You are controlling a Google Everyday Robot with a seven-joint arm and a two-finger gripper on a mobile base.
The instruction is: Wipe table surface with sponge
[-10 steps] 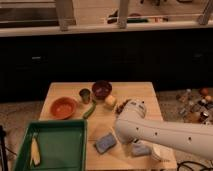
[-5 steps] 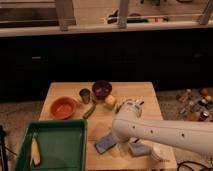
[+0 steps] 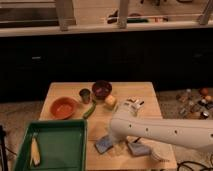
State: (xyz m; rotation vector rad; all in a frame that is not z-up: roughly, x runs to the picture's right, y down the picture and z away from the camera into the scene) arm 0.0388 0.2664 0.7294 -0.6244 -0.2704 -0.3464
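Setting my tool down beside the sponge at the front of the table.

I am holding my tool (image 3: 118,143) low over the table (image 3: 146,95), jaws spread wide and gripping nothing, because the sponge (image 3: 103,145) is lying flat just beside it, toward the green tray (image 3: 52,123), not yet picked up. I am judging the grey-blue block (image 3: 139,148) on the other side a likely mix-up, so I am aiming away from it.
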